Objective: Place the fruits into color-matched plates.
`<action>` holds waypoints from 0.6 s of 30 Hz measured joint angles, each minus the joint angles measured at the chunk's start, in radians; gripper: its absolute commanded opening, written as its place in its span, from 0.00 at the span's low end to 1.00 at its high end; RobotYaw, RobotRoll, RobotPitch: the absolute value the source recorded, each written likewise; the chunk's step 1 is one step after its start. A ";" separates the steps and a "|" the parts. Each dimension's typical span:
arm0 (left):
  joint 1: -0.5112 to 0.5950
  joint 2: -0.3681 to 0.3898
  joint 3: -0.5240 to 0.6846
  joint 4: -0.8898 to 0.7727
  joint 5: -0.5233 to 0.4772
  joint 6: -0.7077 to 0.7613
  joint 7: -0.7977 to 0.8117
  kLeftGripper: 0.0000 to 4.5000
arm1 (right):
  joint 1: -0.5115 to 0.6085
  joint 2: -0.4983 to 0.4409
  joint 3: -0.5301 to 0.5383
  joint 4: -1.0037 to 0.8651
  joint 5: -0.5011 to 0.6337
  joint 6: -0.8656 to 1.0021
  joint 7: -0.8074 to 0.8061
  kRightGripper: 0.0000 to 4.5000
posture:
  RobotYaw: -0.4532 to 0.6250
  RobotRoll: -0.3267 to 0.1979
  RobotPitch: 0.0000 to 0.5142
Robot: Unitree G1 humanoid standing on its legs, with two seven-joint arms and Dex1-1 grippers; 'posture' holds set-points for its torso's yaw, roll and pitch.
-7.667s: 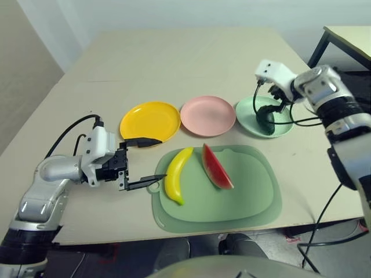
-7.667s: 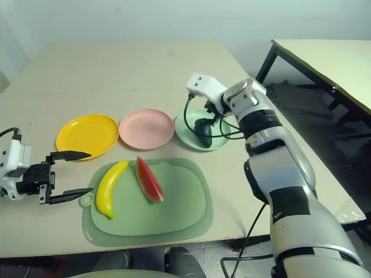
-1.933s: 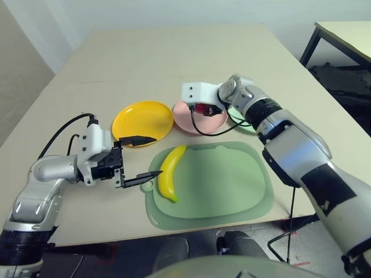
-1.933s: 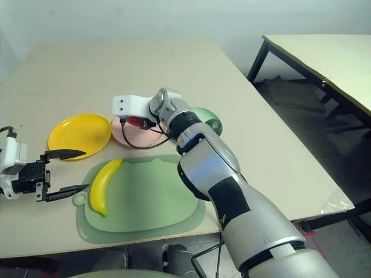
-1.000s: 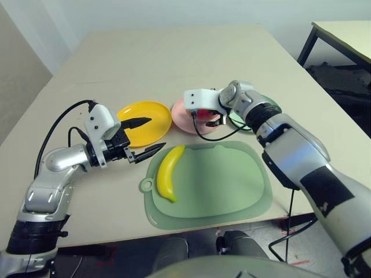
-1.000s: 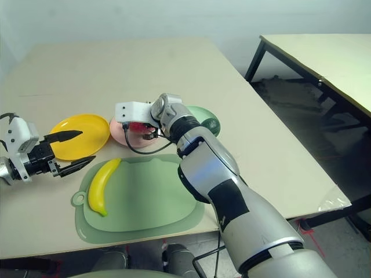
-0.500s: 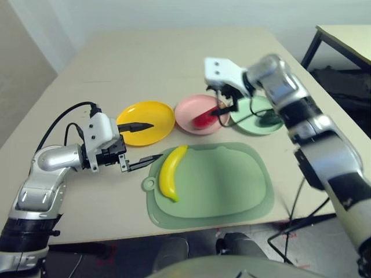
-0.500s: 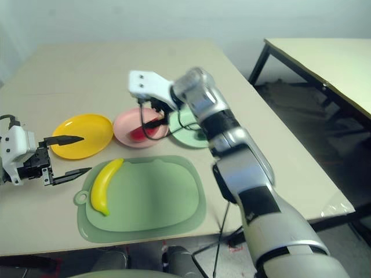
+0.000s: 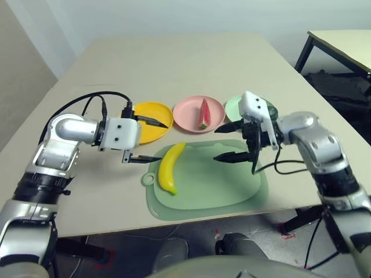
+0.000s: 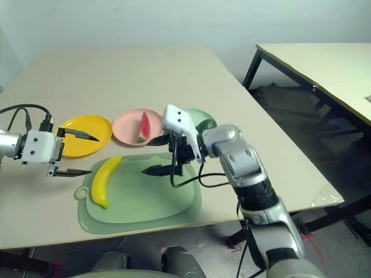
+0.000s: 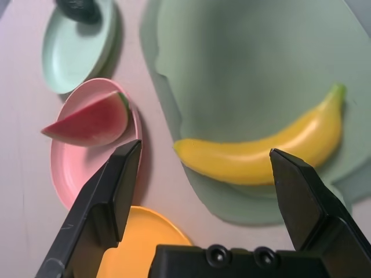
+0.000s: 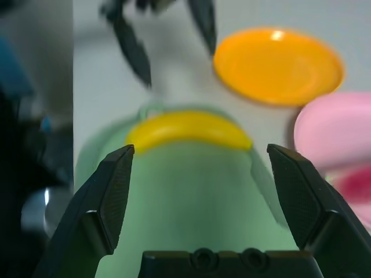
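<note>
Fingers of the left gripper (image 9: pixel 146 139) stand apart, empty, beside the yellow plate (image 9: pixel 156 111). Next, the banana (image 9: pixel 170 168) lies on the green mat (image 9: pixel 232 188). Watermelon (image 9: pixel 203 113) sits in the pink plate (image 9: pixel 186 109). Right gripper (image 9: pixel 230 143) hovers spread, empty, hiding part of the green plate (image 9: pixel 232 107).

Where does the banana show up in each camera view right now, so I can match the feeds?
Left eye: banana on the cutting mat's left part.
Right eye: banana at the mat's left edge.
Left wrist: banana between the open fingers.
Right wrist: banana beyond the open fingers, across the mat.
Shared landmark: yellow plate, just past the banana's stemless end.
</note>
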State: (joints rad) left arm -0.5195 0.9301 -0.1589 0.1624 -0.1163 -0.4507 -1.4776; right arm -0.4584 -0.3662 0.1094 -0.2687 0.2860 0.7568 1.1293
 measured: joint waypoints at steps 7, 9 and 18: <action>-0.076 -0.008 -0.074 0.050 0.066 -0.088 -0.028 1.00 | 0.187 0.048 -0.061 -0.023 0.069 -0.128 -0.136 1.00 | 0.48 0.62 0.01; -0.088 -0.022 -0.093 0.059 0.084 -0.100 -0.026 1.00 | 0.246 0.032 -0.061 -0.023 0.064 -0.210 -0.143 1.00 | 0.47 0.62 0.01; -0.142 -0.097 -0.179 0.093 0.139 -0.122 -0.020 1.00 | 0.406 -0.118 0.006 0.019 -0.009 -0.599 -0.037 1.00 | 0.46 0.62 0.00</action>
State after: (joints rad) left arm -0.6612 0.8332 -0.3377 0.2557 0.0227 -0.5729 -1.4978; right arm -0.0524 -0.4843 0.1159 -0.2496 0.2769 0.1582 1.0925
